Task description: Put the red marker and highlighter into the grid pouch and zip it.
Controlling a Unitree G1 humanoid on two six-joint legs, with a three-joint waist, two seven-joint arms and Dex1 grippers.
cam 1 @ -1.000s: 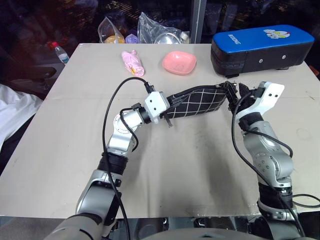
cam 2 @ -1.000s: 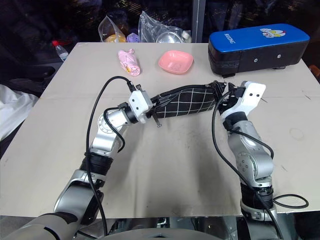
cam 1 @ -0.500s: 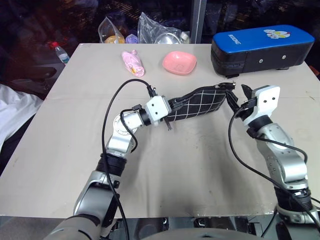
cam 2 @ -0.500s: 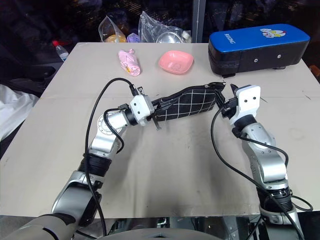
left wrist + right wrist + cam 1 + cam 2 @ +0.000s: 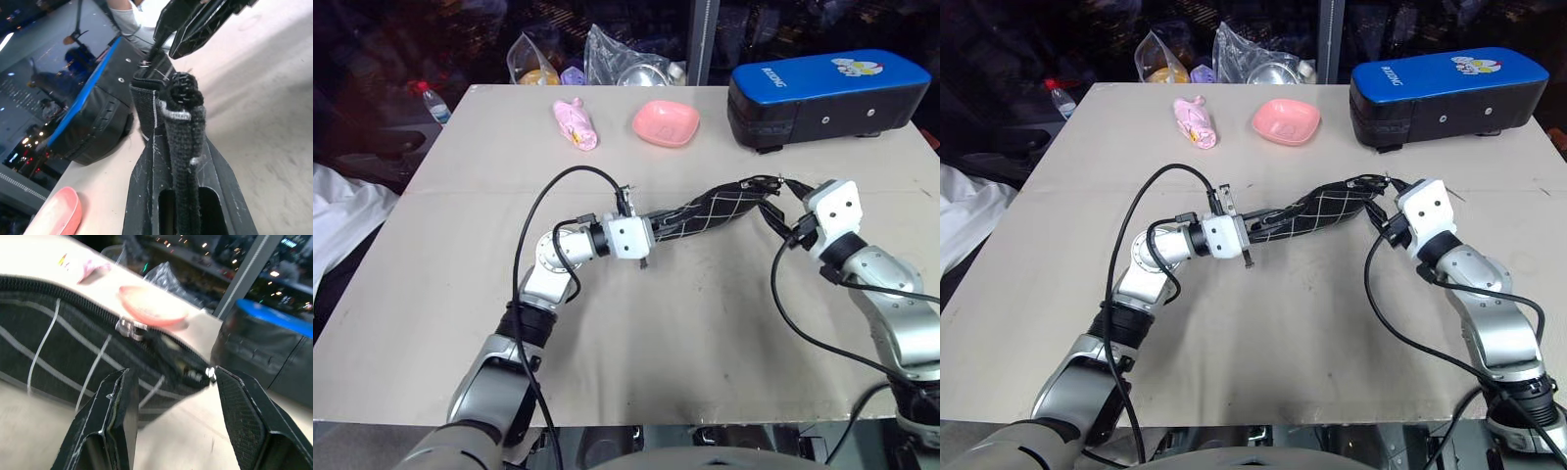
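Left eye view: the grid pouch [image 5: 710, 212] hangs over the table [image 5: 460, 196] between both arms. Left wrist view: the left gripper [image 5: 183, 147] is clamped tight on the pouch's end. Right wrist view: the right gripper [image 5: 176, 396] stands parted at the pouch's zipper edge, gripping nothing.

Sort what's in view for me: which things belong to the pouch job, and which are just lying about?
Job:
grid pouch
left gripper, shut on the pouch's end
right gripper, open at the zipper end

Lying about:
blue-topped case
pink bowl
pink wrapped item
plastic bags
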